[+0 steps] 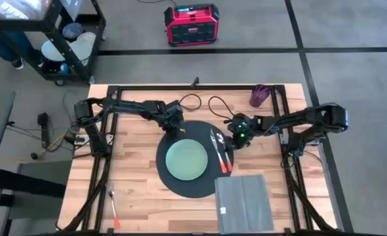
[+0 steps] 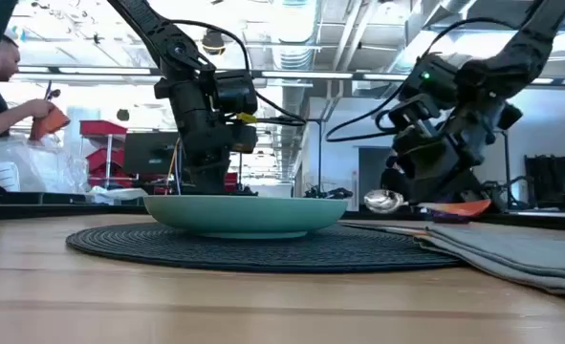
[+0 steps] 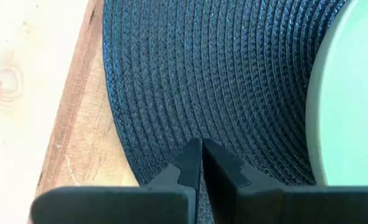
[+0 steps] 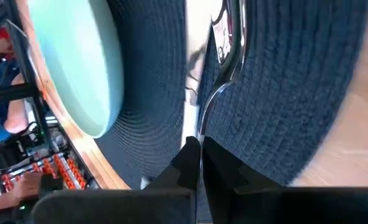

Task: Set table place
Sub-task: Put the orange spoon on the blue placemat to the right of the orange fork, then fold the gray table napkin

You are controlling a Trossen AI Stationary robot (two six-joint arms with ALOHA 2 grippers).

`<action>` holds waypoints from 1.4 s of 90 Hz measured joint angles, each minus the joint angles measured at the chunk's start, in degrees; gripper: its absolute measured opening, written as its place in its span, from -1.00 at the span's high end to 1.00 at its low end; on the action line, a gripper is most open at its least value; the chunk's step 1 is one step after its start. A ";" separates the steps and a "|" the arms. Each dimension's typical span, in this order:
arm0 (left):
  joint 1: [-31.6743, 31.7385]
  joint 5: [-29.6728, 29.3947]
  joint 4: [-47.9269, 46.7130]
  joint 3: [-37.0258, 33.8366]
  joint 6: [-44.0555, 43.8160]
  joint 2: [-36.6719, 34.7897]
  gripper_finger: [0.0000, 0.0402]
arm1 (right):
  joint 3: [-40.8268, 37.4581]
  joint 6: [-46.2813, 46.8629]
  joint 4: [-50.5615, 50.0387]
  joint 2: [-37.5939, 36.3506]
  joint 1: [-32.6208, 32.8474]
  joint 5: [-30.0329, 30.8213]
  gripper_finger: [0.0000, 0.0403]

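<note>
One placemat (image 1: 188,159), one plate (image 1: 187,160)

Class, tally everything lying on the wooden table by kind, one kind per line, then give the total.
Placemat: 1
Plate: 1
Napkin: 1
Purple item at the far edge: 1
Orange-handled utensils: 3, two on the placemat and one near the front left corner
Total: 7

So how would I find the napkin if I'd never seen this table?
Start at the big wooden table and find the round dark placemat with the green plate. The napkin overlaps the mat's near right edge: it's the only grey, flat, folded rectangle.
</note>
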 joint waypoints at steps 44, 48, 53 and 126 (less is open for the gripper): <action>0.00 -0.01 0.10 0.00 -0.62 0.00 1.00 | 0.02 0.21 4.45 2.63 -1.07 2.61 0.98; 0.00 -0.01 0.20 0.00 -0.35 0.00 1.00 | 0.02 -0.18 4.34 2.63 -1.30 2.58 0.96; 0.00 -0.01 0.18 0.00 -0.01 0.00 1.00 | 0.02 -0.31 4.04 2.63 -1.29 2.59 0.93; 0.00 -0.01 1.90 0.00 0.07 0.00 1.00 | 0.04 -1.15 -0.53 -1.61 -1.79 1.33 0.60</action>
